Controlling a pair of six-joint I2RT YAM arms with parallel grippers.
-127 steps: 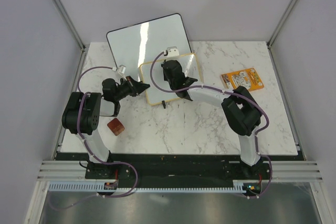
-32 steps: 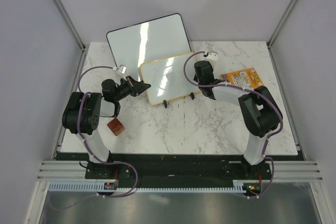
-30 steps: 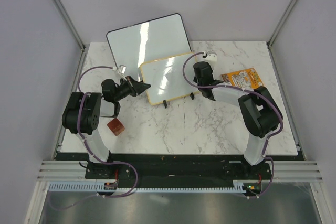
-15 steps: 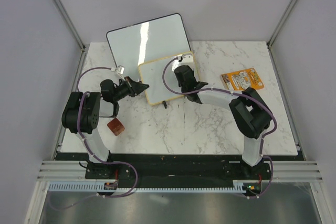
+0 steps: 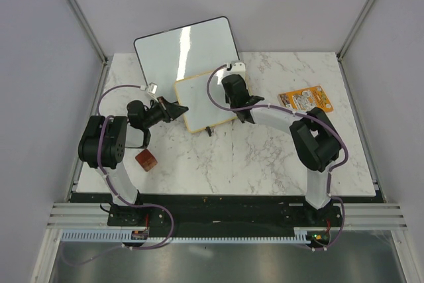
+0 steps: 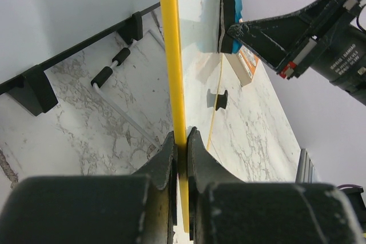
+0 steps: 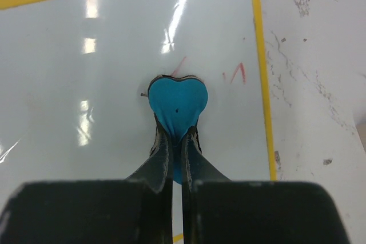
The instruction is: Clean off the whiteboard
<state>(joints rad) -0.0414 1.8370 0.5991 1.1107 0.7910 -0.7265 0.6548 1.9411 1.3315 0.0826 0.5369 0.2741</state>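
The whiteboard [image 5: 199, 102], small with a yellow frame, stands tilted on black feet at the table's middle back. My left gripper [image 5: 180, 109] is shut on its left edge; in the left wrist view the yellow frame [image 6: 170, 55] runs up from between the jaws of that gripper [image 6: 182, 138]. My right gripper [image 7: 176, 134] is shut on a blue heart-shaped eraser [image 7: 176, 102], pressed flat on the whiteboard's white face [image 7: 86, 55] near its right side. Faint red marks [image 7: 237, 74] sit just right of the eraser. From the side, the eraser [image 6: 231, 18] touches the board.
A larger black-framed whiteboard [image 5: 185, 48] leans just behind the small one. A brown block [image 5: 146, 160] lies near the left arm. An orange card [image 5: 305, 99] lies at the right. The right arm [image 5: 278, 118] stretches across the table's middle.
Within the last second my right gripper swept the eraser leftward from the board's right edge onto its face, then edged slightly up. The left gripper kept its hold and stayed put.
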